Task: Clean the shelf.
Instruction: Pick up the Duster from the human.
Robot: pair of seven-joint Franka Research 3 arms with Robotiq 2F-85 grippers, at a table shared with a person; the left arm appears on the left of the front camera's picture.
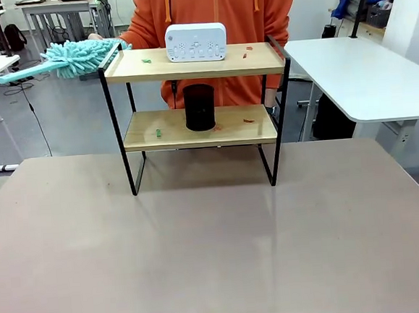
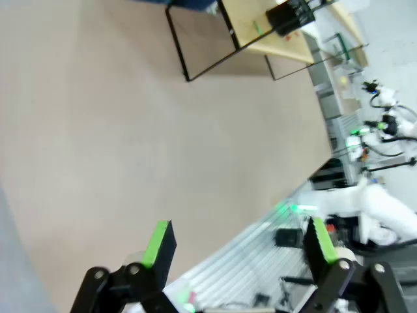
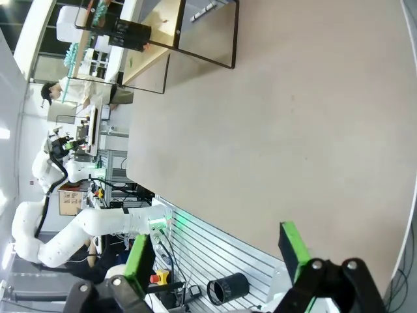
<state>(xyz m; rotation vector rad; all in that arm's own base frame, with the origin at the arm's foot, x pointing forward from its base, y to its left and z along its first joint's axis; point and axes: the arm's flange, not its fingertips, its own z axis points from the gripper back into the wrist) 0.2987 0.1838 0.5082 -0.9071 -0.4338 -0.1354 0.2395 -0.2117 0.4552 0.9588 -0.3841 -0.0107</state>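
Light wooden boards in a thin black frame make up the shelf (image 1: 137, 69), which stands at the far side of the brownish worktop (image 1: 202, 244). A white device (image 1: 195, 41) sits on its upper board and a black cup (image 1: 200, 106) on the lower one, with small green and orange scraps (image 1: 146, 60) on both. A person (image 1: 212, 4) in orange holds a teal duster (image 1: 78, 56) at the shelf's upper left end. The left end effector (image 2: 239, 240) and the right end effector (image 3: 216, 251) both gape wide, holding nothing, over the worktop's near side, with the shelf well apart ahead of their fingers.
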